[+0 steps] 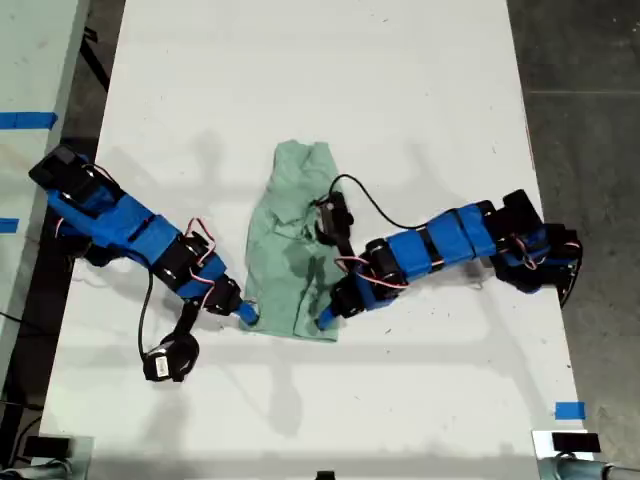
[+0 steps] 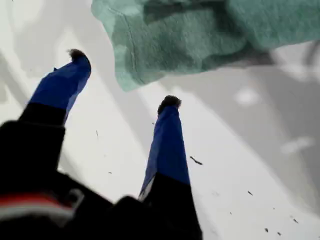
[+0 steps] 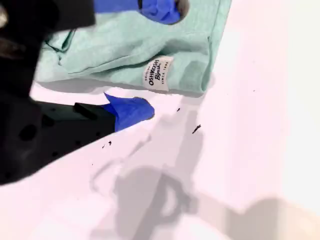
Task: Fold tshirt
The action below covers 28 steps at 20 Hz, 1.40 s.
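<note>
The pale mint-green tshirt (image 1: 285,235) lies bunched into a narrow strip in the middle of the white table (image 1: 320,80). My first gripper (image 1: 243,314) sits at the strip's near corner on the exterior view's left. It is open, and the tshirt's corner (image 2: 150,50) lies just past its blue fingertips (image 2: 169,107) with nothing between them (image 2: 124,79). My second gripper (image 1: 326,318) is at the near corner on the exterior view's right. It is open (image 3: 150,60) astride the tshirt's labelled edge (image 3: 157,74), one finger over the cloth and one above the table.
A black cable (image 1: 365,195) loops from the second arm over the tshirt's edge. A blue tape mark (image 1: 569,410) sits near the table's front corner on the exterior view's right. Dark floor (image 1: 590,100) borders the table on that side. A camera module (image 1: 168,360) hangs from the first arm.
</note>
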Each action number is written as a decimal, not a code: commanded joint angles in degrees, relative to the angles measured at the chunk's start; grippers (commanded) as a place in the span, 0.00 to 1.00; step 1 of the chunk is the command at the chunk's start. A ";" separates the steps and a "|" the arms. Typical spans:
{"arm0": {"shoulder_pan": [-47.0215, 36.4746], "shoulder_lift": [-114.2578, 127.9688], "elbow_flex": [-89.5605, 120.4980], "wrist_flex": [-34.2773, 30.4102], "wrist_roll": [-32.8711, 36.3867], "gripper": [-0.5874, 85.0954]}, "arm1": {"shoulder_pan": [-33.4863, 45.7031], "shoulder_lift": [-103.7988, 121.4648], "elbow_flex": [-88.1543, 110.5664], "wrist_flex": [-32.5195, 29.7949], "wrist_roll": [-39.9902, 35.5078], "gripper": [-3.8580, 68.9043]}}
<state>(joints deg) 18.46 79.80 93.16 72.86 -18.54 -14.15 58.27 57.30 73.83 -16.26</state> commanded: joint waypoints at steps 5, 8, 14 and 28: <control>1.58 -9.40 2.72 -18.28 -1.76 0.32 | -1.14 -8.88 -7.12 -9.58 1.76 0.46; 1.32 -13.27 2.29 -23.73 -2.29 0.26 | -1.67 -12.39 -7.73 -11.69 2.11 0.38; 0.62 -13.62 1.23 -26.02 2.90 0.01 | -3.25 -13.27 -7.73 -13.01 1.67 0.05; 0.97 -13.36 -30.50 6.68 4.22 0.01 | -5.19 0.44 -6.15 -1.41 -2.29 0.05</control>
<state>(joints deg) 20.04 64.95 68.73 77.34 -15.73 -18.19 51.06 51.77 70.66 -17.40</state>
